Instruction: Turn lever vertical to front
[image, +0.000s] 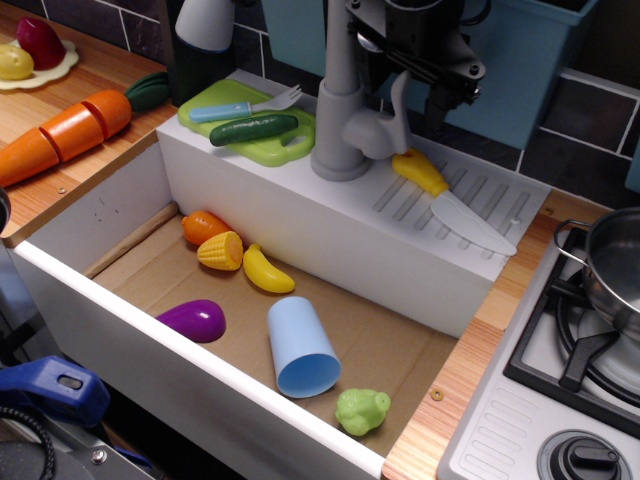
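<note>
The grey toy tap (340, 100) stands on the white sink unit's back ledge (300, 215). Its lever (399, 102) is a slim light-grey handle that points straight up from the rounded side stub (372, 135) on the tap's right. My black gripper (415, 85) hangs from the top of the view, right at the lever's upper end. One dark finger (441, 100) shows just right of the lever, with a small gap between them. The other finger is hidden behind the tap column. The jaws look open and hold nothing.
A yellow-handled white knife (450, 200) lies on the drain grooves right of the tap. A green board (285, 150) with a cucumber (253, 128) and a fork (240, 108) lies to the left. Toy food and a blue cup (302, 347) lie in the basin. A pot (615, 265) stands at right.
</note>
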